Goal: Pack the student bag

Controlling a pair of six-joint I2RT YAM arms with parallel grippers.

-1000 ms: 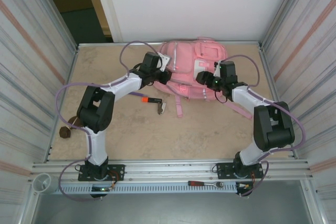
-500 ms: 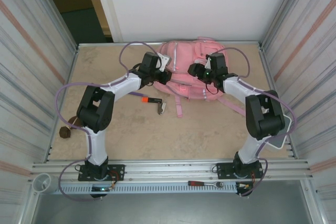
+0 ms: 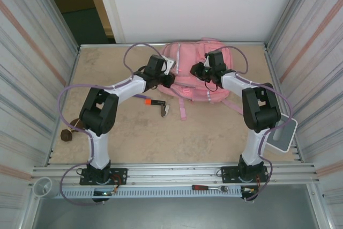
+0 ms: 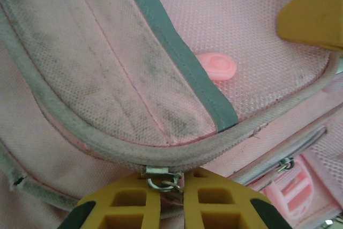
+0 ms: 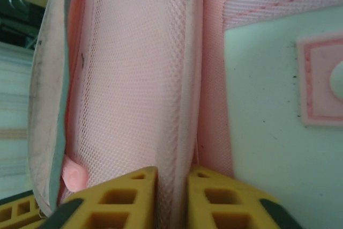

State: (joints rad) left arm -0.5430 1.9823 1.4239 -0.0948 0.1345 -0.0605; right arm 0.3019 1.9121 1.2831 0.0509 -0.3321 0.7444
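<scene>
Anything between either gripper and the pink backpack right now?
Nothing visible. The left gripper is shut on the metal zipper pull of the large pink fabric backpack; the right gripper pinches its pale piped seam.

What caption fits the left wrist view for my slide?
Left end effector pinching a metal zipper pull on the curved seam of a pink backpack.

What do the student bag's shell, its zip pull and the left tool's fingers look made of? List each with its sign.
The student bag: woven synthetic fabric, matte, by its fine grid texture; scuffed grey. Its zip pull: probably metal, by its silvery shine. The left tool fingers: hard yellow plastic, seemingly printed, by the ribbed lattice.
</scene>
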